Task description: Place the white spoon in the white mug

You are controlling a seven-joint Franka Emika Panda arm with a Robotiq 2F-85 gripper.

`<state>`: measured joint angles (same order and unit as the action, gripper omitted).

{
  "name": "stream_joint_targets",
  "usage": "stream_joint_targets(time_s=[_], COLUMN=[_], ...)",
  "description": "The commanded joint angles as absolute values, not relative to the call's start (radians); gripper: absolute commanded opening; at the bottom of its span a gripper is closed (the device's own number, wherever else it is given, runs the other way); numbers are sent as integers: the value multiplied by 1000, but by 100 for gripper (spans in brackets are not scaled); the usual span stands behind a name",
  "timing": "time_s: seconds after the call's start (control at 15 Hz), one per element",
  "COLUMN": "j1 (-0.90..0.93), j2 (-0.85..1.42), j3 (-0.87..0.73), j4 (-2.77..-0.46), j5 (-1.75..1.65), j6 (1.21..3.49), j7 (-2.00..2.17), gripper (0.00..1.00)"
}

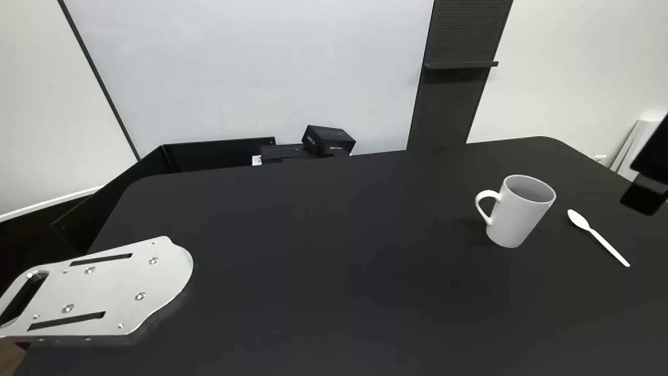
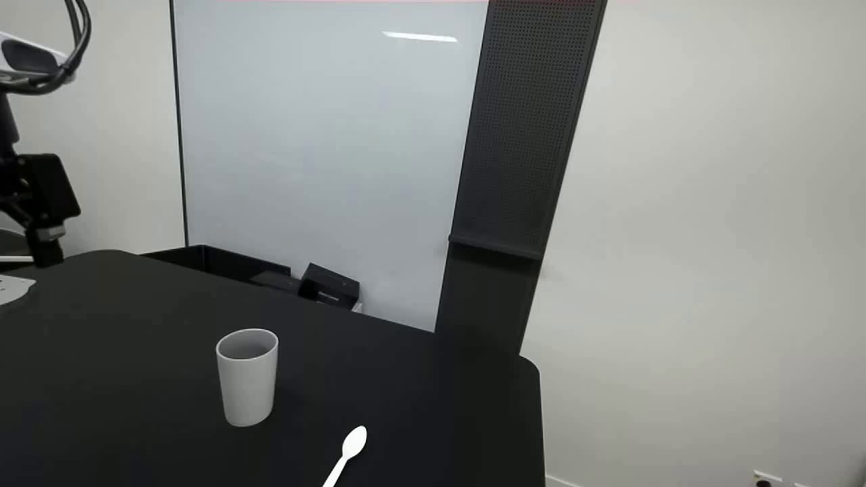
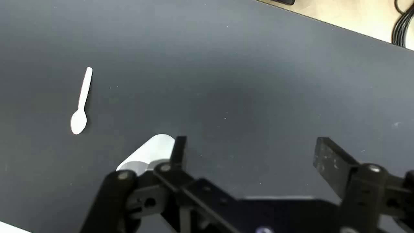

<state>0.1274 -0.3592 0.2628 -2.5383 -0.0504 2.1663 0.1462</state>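
The white spoon (image 1: pixel 600 239) lies flat on the black table, beside the white mug and apart from it. It also shows in an exterior view (image 2: pixel 346 452), its handle cut off by the frame, and in the wrist view (image 3: pixel 83 97). The white mug (image 1: pixel 516 219) stands upright, its mouth open. In an exterior view (image 2: pixel 248 389) its handle is hidden. In the wrist view the mug (image 3: pixel 155 149) is partly covered by the left finger. My gripper (image 3: pixel 250 138) is open and empty above the table. Only part of it shows in both exterior views (image 1: pixel 647 193) (image 2: pixel 46 247).
A silver metal plate (image 1: pixel 112 292) with slots lies at the table's side. Black boxes (image 1: pixel 329 141) stand behind the table's back edge. The black table (image 1: pixel 339 271) has rounded corners. Black cables (image 3: pixel 401 29) lie beyond the table edge in the wrist view.
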Motion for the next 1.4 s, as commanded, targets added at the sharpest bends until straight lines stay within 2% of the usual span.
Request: stream_joint_targets(time_s=[0.0, 0.67, 1.33], j1=[145, 138, 23], j2=[-357, -355, -238], j3=[246, 241, 91], j4=[-2537, -2539, -2586], j5=[-58, -67, -149], j6=[2164, 2173, 2428], j7=[152, 148, 50], gripper=[100, 100, 100])
